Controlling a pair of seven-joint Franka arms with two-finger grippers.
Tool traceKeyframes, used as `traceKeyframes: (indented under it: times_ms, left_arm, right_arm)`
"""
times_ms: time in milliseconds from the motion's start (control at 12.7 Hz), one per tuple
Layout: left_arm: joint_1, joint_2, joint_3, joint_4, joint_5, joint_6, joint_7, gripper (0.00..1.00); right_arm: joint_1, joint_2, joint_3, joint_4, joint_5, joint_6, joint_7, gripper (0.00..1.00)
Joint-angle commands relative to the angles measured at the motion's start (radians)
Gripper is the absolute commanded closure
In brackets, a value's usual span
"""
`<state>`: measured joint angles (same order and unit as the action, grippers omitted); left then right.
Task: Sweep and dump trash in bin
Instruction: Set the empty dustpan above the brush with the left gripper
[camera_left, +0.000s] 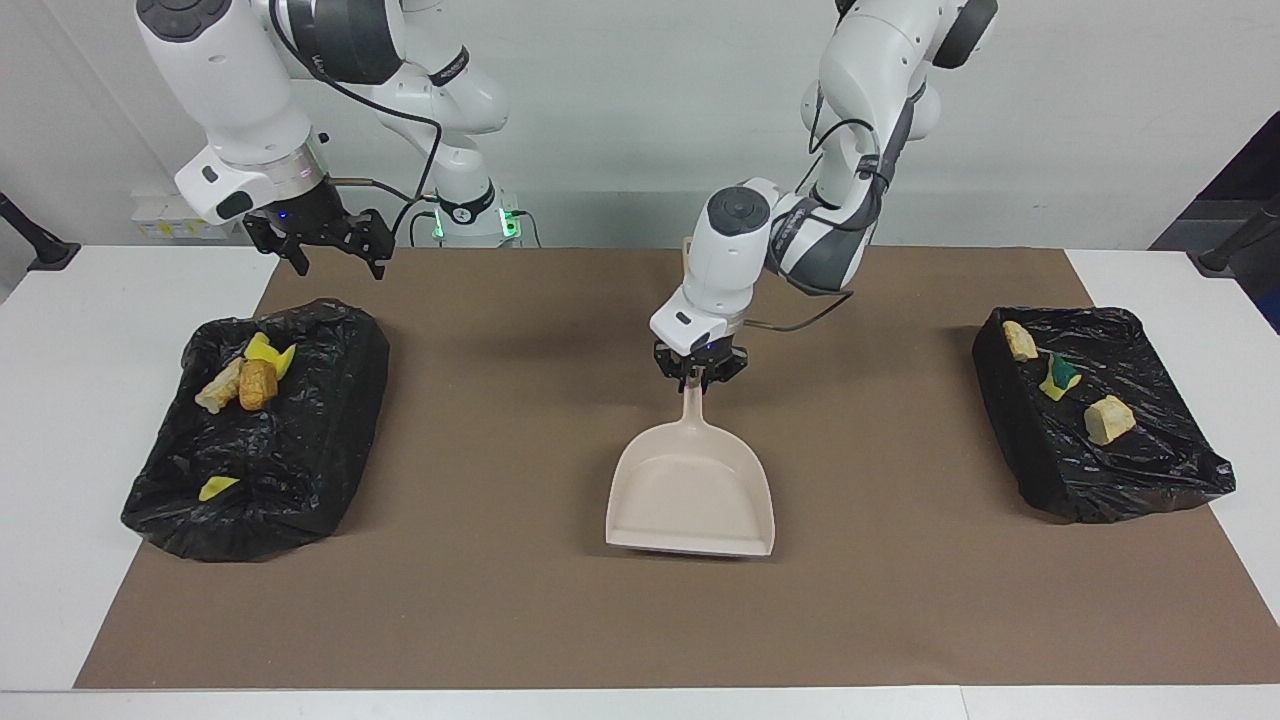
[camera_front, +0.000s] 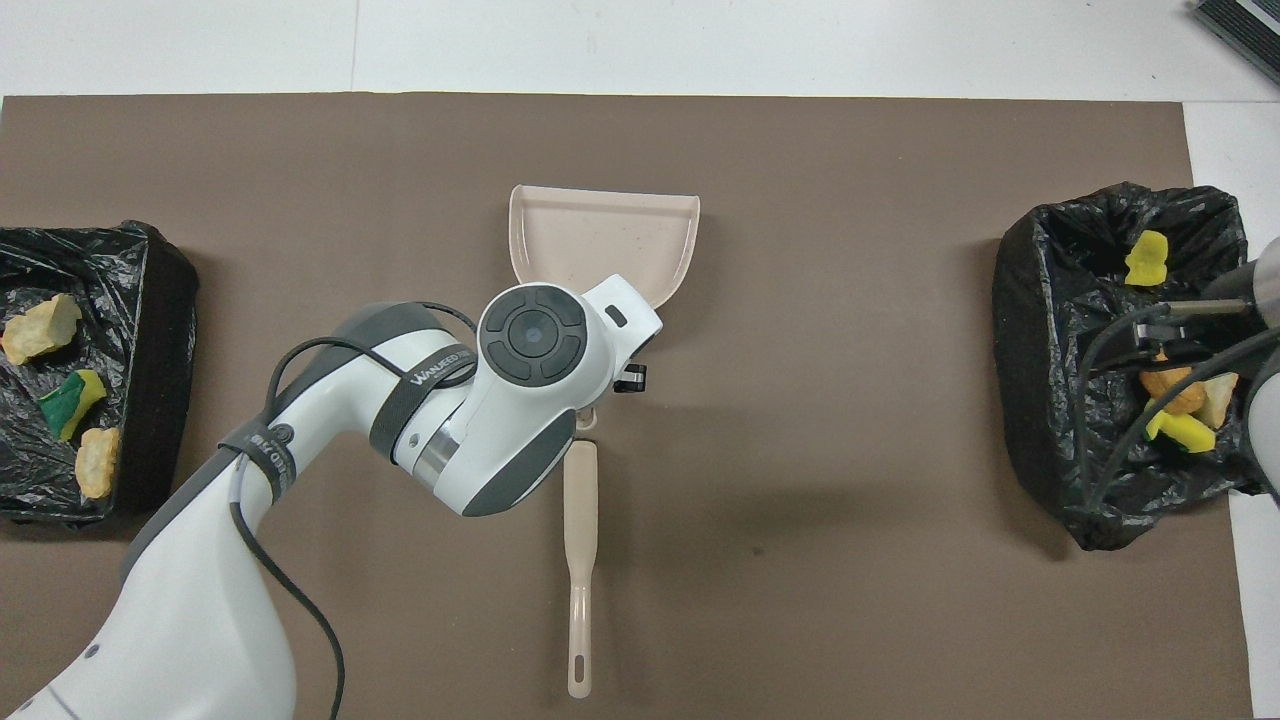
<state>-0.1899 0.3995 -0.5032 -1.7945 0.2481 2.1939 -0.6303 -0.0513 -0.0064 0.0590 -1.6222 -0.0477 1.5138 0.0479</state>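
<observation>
My left gripper (camera_left: 698, 380) is shut on the handle of the beige dustpan (camera_left: 692, 492), which is held just above mid-mat; in the overhead view the dustpan (camera_front: 600, 240) shows past my left arm. My right gripper (camera_left: 338, 262) is open and empty, held over the nearer edge of the black-lined bin (camera_left: 300, 450) at the right arm's end. That bin holds trash: yellow wedges (camera_left: 268, 352), a beige chunk (camera_left: 220, 386), a golden-brown nugget (camera_left: 257, 385) and a yellow piece (camera_left: 217, 487). The dustpan holds nothing.
A second black-lined bin (camera_left: 1150, 460) at the left arm's end holds two beige chunks (camera_left: 1108, 418) and a yellow-green piece (camera_left: 1060, 378). A long beige brush (camera_front: 580, 560) lies on the brown mat (camera_front: 850, 450), nearer to the robots than the dustpan.
</observation>
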Motion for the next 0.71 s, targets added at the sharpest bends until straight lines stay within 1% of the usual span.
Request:
traceKeyframes:
  times_ms: [0, 236, 314, 393, 550, 628]
  left_arm:
    - [-0.017, 0.065, 0.005, 0.086, 0.071, -0.022, -0.029, 1.0]
    - [-0.014, 0.062, 0.005, 0.07, 0.063, -0.03, -0.034, 1.0]
    - [-0.014, 0.062, 0.005, 0.067, 0.059, -0.017, -0.035, 0.7]
    - [-0.013, 0.061, 0.005, 0.064, 0.06, -0.014, -0.043, 0.01]
    - [0.006, 0.047, 0.005, 0.072, 0.059, -0.017, -0.043, 0.0]
    - [0.039, 0.02, 0.003, 0.073, 0.059, -0.032, -0.04, 0.0]
  right_arm:
    - [-0.01, -0.006, 0.008, 0.005, 0.003, -0.009, -0.017, 0.0]
    - [-0.01, -0.006, 0.008, 0.005, 0.003, -0.009, -0.017, 0.0]
    - [-0.01, -0.006, 0.008, 0.005, 0.005, -0.009, -0.017, 0.0]
    - [-0.01, -0.006, 0.008, 0.005, 0.003, -0.009, -0.017, 0.0]
    - [-0.01, -0.006, 0.008, 0.005, 0.005, -0.009, -0.017, 0.0]
    - [-0.01, -0.006, 0.008, 0.007, 0.003, -0.009, -0.017, 0.0]
